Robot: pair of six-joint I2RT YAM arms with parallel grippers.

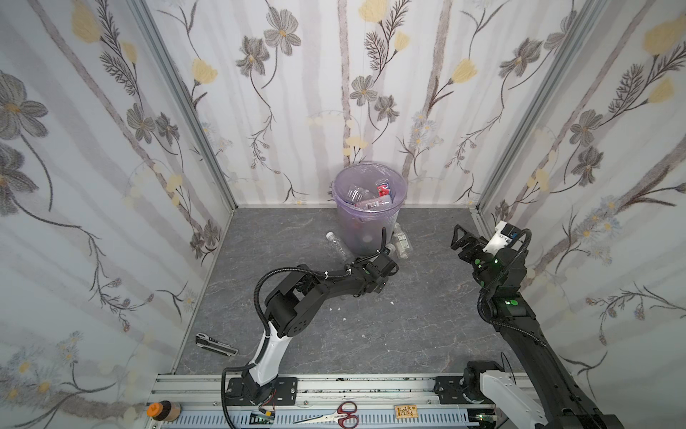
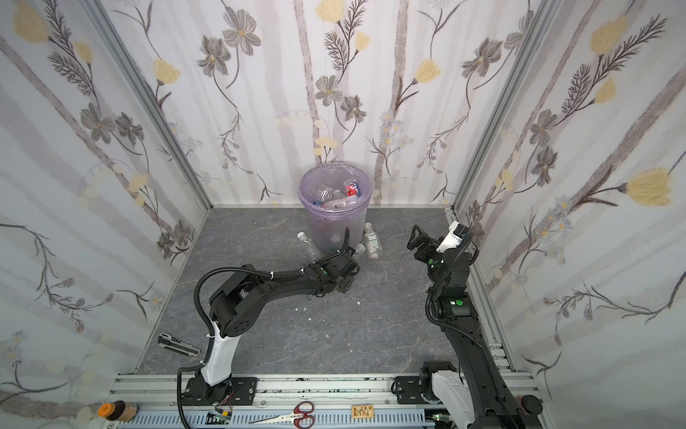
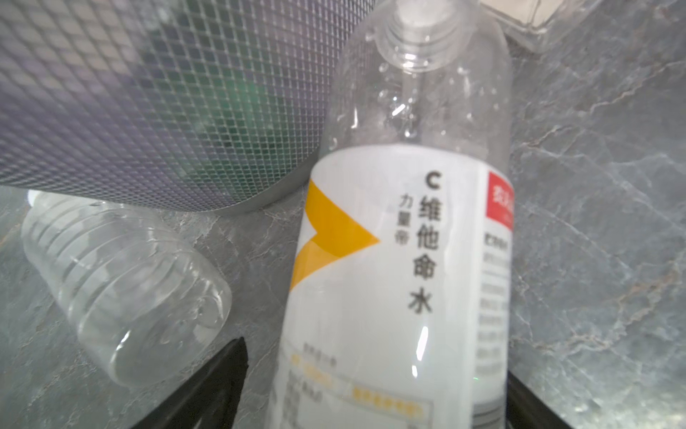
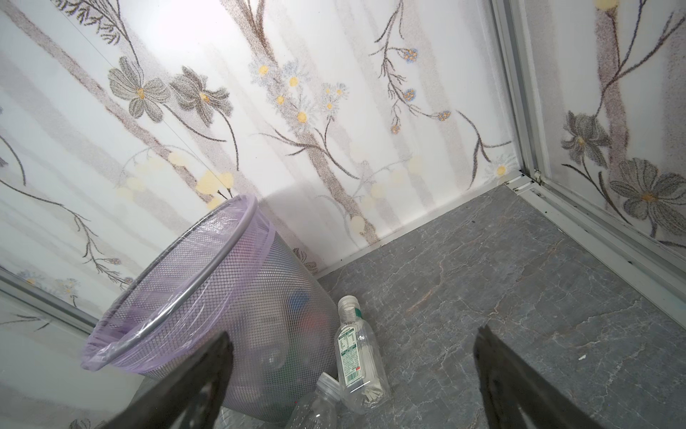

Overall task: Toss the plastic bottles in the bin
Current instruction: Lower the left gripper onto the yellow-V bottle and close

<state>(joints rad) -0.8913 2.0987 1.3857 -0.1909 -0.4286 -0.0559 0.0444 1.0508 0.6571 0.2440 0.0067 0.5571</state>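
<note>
The bin (image 1: 371,226) (image 2: 334,226), a mesh basket lined with a lilac bag, stands at the back wall with several plastic bottles (image 1: 367,197) inside. My left gripper (image 1: 386,258) (image 2: 350,256) is low at its foot, open, its jaws on either side of a lying white-labelled bottle (image 3: 401,260) with an orange V; a gap shows beside one finger (image 3: 208,386). A clear ribbed bottle (image 1: 339,247) (image 3: 122,289) lies left of the bin. Right of it lies a clear green-labelled bottle (image 1: 401,241) (image 4: 358,356). My right gripper (image 1: 458,237) (image 4: 352,371) hangs open and empty, raised at the right.
The mesh wall (image 3: 148,111) of the bin is close beside the left gripper. A black tool (image 1: 215,343) lies at the front left of the grey floor. Scissors (image 1: 334,412) and an orange-lidded jar (image 1: 163,410) sit on the front rail. Flowered walls close in three sides.
</note>
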